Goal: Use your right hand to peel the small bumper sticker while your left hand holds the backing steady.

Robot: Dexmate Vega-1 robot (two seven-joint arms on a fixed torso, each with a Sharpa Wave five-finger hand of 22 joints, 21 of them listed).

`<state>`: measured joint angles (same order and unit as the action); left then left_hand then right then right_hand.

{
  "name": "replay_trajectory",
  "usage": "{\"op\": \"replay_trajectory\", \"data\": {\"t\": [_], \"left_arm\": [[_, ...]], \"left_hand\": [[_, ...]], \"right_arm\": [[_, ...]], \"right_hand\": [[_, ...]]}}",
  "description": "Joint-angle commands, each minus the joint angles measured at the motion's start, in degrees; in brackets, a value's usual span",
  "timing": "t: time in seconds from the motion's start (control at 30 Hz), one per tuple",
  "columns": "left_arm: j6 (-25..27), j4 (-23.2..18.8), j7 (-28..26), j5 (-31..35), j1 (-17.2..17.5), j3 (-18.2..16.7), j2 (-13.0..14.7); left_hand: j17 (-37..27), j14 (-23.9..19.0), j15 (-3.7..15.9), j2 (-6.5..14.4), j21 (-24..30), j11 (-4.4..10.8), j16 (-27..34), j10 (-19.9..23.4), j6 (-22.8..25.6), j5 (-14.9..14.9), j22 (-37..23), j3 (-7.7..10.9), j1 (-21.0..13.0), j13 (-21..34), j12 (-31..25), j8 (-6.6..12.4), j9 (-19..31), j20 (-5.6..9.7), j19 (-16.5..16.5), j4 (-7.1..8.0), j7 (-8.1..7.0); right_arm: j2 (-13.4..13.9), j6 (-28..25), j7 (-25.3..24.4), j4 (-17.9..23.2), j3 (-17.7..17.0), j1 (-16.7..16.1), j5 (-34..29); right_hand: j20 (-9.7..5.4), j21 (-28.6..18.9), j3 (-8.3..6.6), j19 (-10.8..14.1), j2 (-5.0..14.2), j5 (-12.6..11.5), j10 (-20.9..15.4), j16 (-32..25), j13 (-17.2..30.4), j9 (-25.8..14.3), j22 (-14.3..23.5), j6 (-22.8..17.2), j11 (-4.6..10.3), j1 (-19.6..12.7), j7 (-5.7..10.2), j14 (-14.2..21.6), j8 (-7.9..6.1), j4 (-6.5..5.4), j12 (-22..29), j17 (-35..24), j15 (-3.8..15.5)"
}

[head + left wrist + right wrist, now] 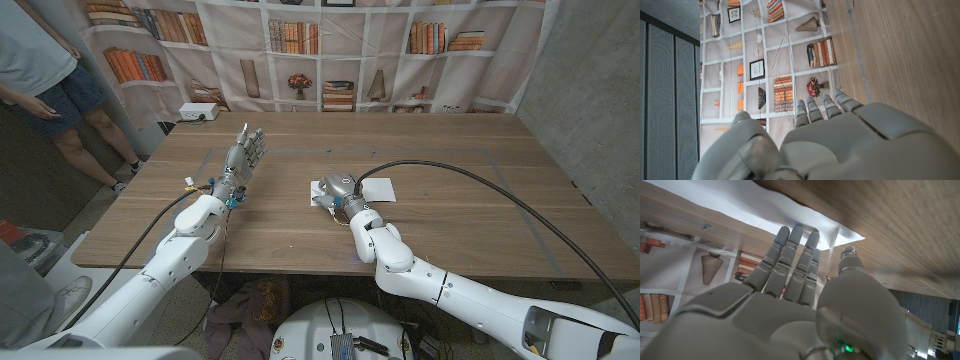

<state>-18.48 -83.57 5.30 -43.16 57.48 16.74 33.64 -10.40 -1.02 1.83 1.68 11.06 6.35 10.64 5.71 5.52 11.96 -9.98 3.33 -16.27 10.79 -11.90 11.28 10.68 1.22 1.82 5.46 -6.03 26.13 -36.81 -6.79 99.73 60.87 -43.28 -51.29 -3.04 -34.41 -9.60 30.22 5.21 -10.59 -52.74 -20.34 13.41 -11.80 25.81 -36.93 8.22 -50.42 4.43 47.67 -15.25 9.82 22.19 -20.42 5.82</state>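
Overall: a wooden counter (460, 215) with a bookshelf-print curtain (330, 50) behind it, taken left to right.
Person: stands at about 10 o'clock off the counter's far left corner (45, 80).
Left hand: raised above the counter's left half (243, 155), fingers (815, 111) straight, close together and pointing at the curtain, holding nothing, well apart from the sticker.
White box: at 11 o'clock, on the far edge (198, 112).
Right hand: near the counter's middle (335, 190), over the sheet's left end; its fingers (790, 265) are bent down, part closed, with tips at the white paper, but I cannot tell whether they pinch it.
Sticker: a small white sheet lying flat (378, 189), at 3 o'clock from the right hand, partly under it.
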Motion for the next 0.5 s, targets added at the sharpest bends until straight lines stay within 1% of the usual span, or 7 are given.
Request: {"op": "replay_trajectory", "data": {"t": [0.03, 0.17, 0.2, 0.27, 0.37, 0.47, 0.5], "left_arm": [[-0.21, 0.46, 0.21, 0.00, -0.45, 0.18, -0.38], [0.14, 0.23, -0.11, 0.21, -0.43, 0.27, -0.22], [0.07, 0.24, -0.15, 0.17, -0.41, 0.24, -0.30], [0.12, 0.20, -0.30, 0.25, -0.44, 0.24, -0.28], [0.04, 0.22, -0.46, 0.33, -0.46, 0.24, -0.37], [0.31, 0.09, -0.42, 0.35, -0.49, 0.33, -0.23], [0.17, 0.31, -0.10, 0.18, -0.57, 0.34, -0.37]], "left_hand": [[-0.12, -0.18, 3.04, -0.02, 0.17, 0.27, 0.13, 0.28, 0.26, 0.28, -0.17, -0.30, 0.34, 0.14, 0.10, 0.05, 0.05, -0.05, -0.11, 0.17, -0.02], [-0.12, -0.17, 3.06, 0.01, 0.18, 0.30, 0.12, 0.20, 0.29, 0.30, -0.17, -0.34, 0.35, 0.14, 0.14, 0.06, 0.05, -0.12, -0.09, 0.18, -0.06], [-0.12, -0.18, 3.06, 0.02, 0.18, 0.06, 0.13, 0.20, 0.28, 0.31, -0.17, -0.35, 0.35, 0.14, 0.14, 0.06, 0.05, -0.14, -0.10, 0.18, -0.03], [-0.12, -0.19, 3.14, 0.03, 0.18, 0.18, 0.13, 0.21, 0.28, 0.32, -0.17, -0.37, 0.35, 0.14, 0.13, 0.05, 0.05, -0.08, -0.09, 0.19, 0.00], [-0.12, -0.16, 3.05, 0.04, 0.18, 0.41, 0.12, 0.24, 0.29, 0.33, -0.17, -0.41, 0.36, 0.14, 0.13, 0.06, 0.05, -0.12, -0.10, 0.19, 0.04], [-0.11, -0.17, 3.08, 0.06, 0.17, 0.22, 0.12, 0.32, 0.25, 0.35, -0.17, -0.46, 0.36, 0.14, 0.10, 0.04, 0.05, -0.12, -0.11, 0.19, -0.01], [-0.11, -0.19, 3.07, 0.06, 0.17, 0.24, 0.13, 0.28, 0.25, 0.35, -0.17, -0.46, 0.36, 0.14, 0.12, 0.04, 0.05, -0.09, -0.12, 0.19, -0.03]], "right_arm": [[0.34, 0.56, 0.03, -0.16, 0.16, 0.16, 0.47], [0.62, 1.43, 0.10, -0.19, 0.27, 0.27, 0.68], [0.71, 1.62, 0.08, -0.23, 0.41, 0.35, 0.48], [0.82, 2.22, -0.12, -0.23, 0.29, 0.30, 0.76], [0.89, 2.57, -0.08, -0.25, 0.25, 0.31, 0.81], [0.84, 2.75, -0.23, -0.23, -0.05, 0.12, 1.15], [0.95, 3.12, -0.42, -0.15, -0.25, 0.01, 1.49]], "right_hand": [[-3.87, -1.79, -0.86, -0.64, -0.13, 0.21, -1.68, -1.50, 1.09, -0.51, 1.56, -0.31, 0.44, -3.22, 0.86, 0.96, 0.29, 0.11, 1.29, -2.08, 7.61], [-4.31, -2.70, -1.26, -0.81, 0.15, 0.15, -3.03, -2.12, 1.74, -0.67, 2.07, -0.61, 1.50, -5.09, 1.39, 1.38, 0.24, 0.15, 2.11, -3.09, 7.78], [-4.50, -3.15, -1.61, -1.12, 0.34, 0.07, -3.41, -2.27, 2.11, -0.76, 2.38, -0.62, 1.68, -6.36, 1.54, 1.42, 0.26, 0.28, 2.43, -3.53, 7.83], [-5.07, -3.89, -2.23, -1.43, 0.79, -0.11, -3.56, -2.52, 2.65, -0.95, 2.86, -0.92, 2.18, -8.38, 2.07, 1.60, 0.15, 0.45, 2.74, -4.16, 7.90], [-5.54, -4.74, -2.81, -1.96, 1.17, -0.27, -3.79, -2.85, 3.27, -1.15, 3.45, -1.10, 2.58, -10.46, 2.39, 1.97, 0.06, 0.49, 3.11, -4.88, 7.97], [-5.99, -5.78, -3.36, -2.41, 1.55, -0.44, -4.01, -3.03, 3.97, -1.38, 4.14, -1.14, 2.66, -12.56, 2.74, 2.18, 0.02, 0.43, 3.53, -5.55, 8.00], [-6.29, -6.81, -3.73, -2.73, 1.73, -0.58, -4.91, -3.19, 4.72, -1.58, 4.80, -1.32, 3.02, -14.34, 3.10, 2.41, -0.09, 0.44, 4.27, -6.15, 8.03]]}}
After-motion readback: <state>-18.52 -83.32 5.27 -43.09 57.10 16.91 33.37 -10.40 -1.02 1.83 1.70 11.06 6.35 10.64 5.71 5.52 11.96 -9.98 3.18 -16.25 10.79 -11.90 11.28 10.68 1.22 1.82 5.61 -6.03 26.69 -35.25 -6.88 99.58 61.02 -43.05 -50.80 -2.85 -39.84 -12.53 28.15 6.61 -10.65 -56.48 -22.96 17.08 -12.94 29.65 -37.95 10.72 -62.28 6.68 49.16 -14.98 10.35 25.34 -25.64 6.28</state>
